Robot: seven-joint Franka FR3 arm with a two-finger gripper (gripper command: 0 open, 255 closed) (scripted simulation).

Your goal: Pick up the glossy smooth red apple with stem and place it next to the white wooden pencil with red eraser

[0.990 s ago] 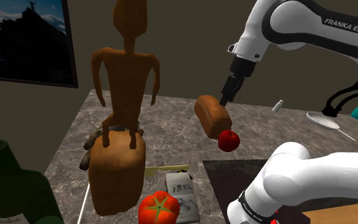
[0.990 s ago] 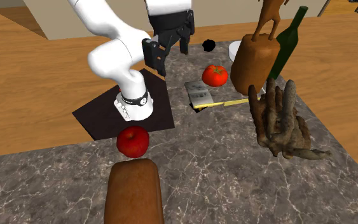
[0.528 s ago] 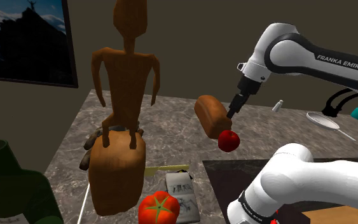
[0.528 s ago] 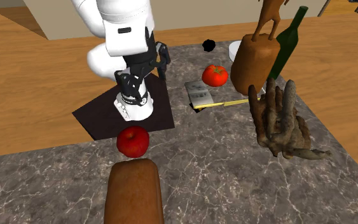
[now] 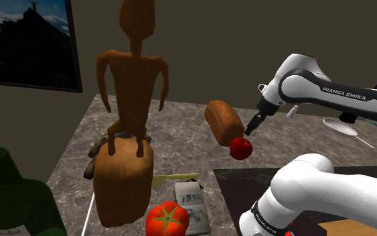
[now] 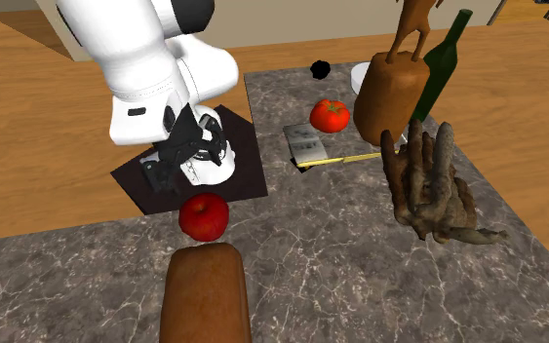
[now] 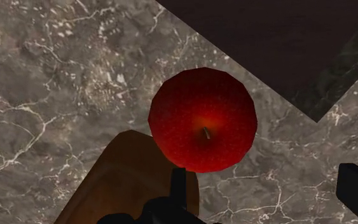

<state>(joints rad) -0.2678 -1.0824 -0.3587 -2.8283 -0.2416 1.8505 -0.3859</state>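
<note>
The glossy red apple (image 5: pixel 241 148) (image 6: pixel 204 215) with a short stem (image 7: pixel 203 119) rests on the marble counter, against the end of a brown bread loaf (image 5: pixel 223 122) (image 7: pixel 133 181). My gripper (image 5: pixel 252 127) (image 6: pixel 164 171) (image 7: pixel 266 191) hangs open just above the apple and a little off to one side, touching nothing. Its fingers (image 7: pixel 179 184) stand wide apart. A thin white stick (image 5: pixel 88 214), probably the pencil, lies at the counter's near corner beside the green bottle (image 5: pixel 13 204); I cannot make out its eraser end.
A tall brown figure on a loaf-like block (image 5: pixel 132 94) (image 6: pixel 389 93), a hand-shaped sculpture (image 6: pixel 428 185), a tomato (image 5: pixel 167 220) (image 6: pixel 330 115), a small book (image 6: pixel 306 142) and a pale yellow stick (image 5: pixel 175 178) stand between apple and bottle. A dark mat (image 6: pixel 136 180) lies under the stand.
The arm has swung down and out, lowering the gripper from high over the loaf to just above the apple. The apple and everything else have stayed put.
</note>
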